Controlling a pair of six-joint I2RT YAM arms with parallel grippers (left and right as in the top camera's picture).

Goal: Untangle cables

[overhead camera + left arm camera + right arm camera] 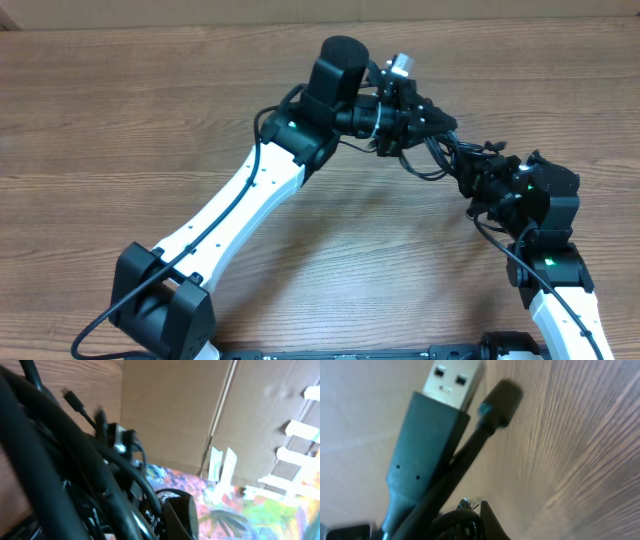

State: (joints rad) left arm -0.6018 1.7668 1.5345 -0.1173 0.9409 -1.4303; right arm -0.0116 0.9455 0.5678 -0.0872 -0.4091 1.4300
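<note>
Right wrist view
USB plug (451, 380): nearest the lens, metal tongue toward 12 o'clock, dark housing beneath. It is one end of the cables (447, 143), raised clear of the table (585, 460), probably to work it free.
Small dark plug (501, 400): just beside it at 2 o'clock, its cord slanting down beside the housing.
Fingers: dark tips at the bottom edge, 6 o'clock.

Left wrist view
Cable bundle: black strands crowd the 9 o'clock half, pressed against the lens and blurred, which suits a close grasp.
Cardboard wall (170, 410): backdrop from 12 to 3 o'clock.

Overhead view
Left gripper (405, 112): at 1 o'clock of the table, fingers clenched, apparently on one end of the tangle.
Right gripper (482, 168): at 3 o'clock, clenched, apparently on the other end.
Cables, location: bunched between the two grippers with one loop sagging toward 6 o'clock, likely held so for pulling apart.
</note>
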